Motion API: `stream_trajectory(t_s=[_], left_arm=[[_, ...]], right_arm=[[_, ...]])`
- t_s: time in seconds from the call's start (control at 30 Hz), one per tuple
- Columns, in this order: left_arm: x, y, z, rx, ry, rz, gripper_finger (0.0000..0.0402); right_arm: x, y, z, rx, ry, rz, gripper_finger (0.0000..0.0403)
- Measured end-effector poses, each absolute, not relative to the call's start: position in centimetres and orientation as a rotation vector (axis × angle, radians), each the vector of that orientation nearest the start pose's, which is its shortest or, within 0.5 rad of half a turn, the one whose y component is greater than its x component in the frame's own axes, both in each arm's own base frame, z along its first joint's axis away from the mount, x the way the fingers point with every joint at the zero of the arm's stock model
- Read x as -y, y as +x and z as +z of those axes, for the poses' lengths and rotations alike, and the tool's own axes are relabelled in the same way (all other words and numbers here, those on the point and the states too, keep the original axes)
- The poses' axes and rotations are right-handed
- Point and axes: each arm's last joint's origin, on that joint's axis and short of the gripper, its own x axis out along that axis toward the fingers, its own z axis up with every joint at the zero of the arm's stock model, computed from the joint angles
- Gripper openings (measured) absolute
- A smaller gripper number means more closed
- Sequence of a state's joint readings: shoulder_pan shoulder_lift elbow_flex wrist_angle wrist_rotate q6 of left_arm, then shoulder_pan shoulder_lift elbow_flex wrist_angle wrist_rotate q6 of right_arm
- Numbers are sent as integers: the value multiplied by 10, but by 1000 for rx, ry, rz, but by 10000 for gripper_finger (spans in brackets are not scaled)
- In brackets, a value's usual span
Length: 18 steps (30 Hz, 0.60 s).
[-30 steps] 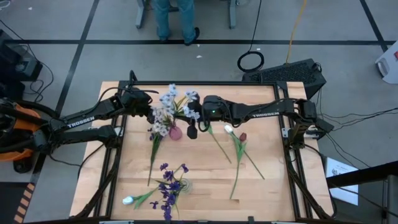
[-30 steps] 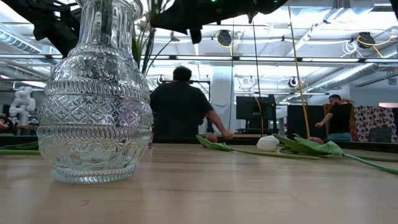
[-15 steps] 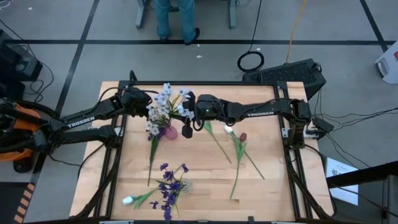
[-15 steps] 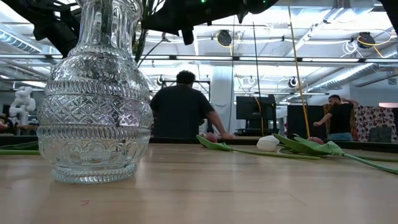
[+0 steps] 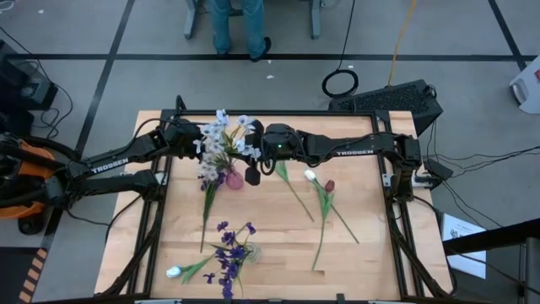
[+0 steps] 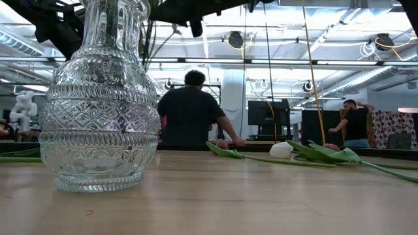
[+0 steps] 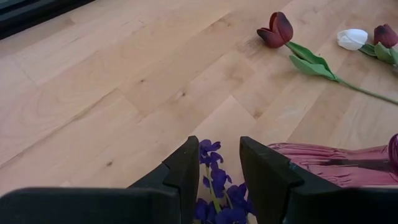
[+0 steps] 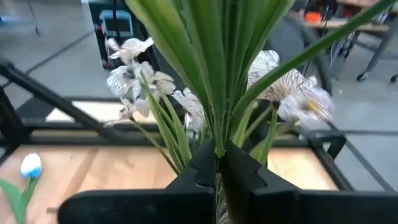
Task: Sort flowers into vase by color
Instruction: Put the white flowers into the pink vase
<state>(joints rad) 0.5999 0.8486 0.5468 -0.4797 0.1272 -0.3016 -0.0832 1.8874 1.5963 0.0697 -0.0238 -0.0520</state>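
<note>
My right gripper (image 5: 256, 145) is shut on a bunch of pale lavender-white flowers (image 5: 226, 135) above the table's far middle. Their blossoms (image 8: 134, 74) fan out beyond the fingers. My left gripper (image 5: 196, 139) is open just left of the bunch. Dark purple blossoms (image 7: 214, 180) show past its gap, and I cannot tell whether it touches them. A pink ribbed vase (image 5: 232, 179) stands below the bunch. A clear glass vase (image 6: 98, 98) stands near the near edge. Purple flowers (image 5: 228, 253), a pale-flowered stem (image 5: 205, 211) and tulips lie flat on the wood. My right gripper pinches the bunch's green stems (image 8: 217, 146) between its two fingers, coming roughly level from the table's right. Leaves and blossoms rise past the fingertips toward the left. The bunch is held up off the wood. Its lower stems show below the gripper.
A white tulip (image 5: 310, 176) and a dark red tulip (image 5: 329, 185) lie right of centre with long stems, and another red tulip (image 7: 277, 28) lies nearer the arms. A white bud (image 5: 173, 272) lies at the near-left corner. People stand beyond the far edge (image 6: 189, 117).
My right gripper has moved toward the table's left and far edge and risen, carrying the pale bunch with it. The blossoms now stand higher and nearer my left gripper. The flowers lying on the table have stayed put.
</note>
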Motion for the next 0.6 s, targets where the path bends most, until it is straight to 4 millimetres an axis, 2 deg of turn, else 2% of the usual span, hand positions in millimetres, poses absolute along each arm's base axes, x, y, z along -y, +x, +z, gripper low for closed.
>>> stream_trajectory(t_s=[0.3,0.6], left_arm=[[-91,139,218,-668,-563,560,120],[-91,139,218,-669,-560,559,120]], right_arm=[[37,451,307,-278,-38,-52,0],[37,449,310,-279,-48,-52,0]])
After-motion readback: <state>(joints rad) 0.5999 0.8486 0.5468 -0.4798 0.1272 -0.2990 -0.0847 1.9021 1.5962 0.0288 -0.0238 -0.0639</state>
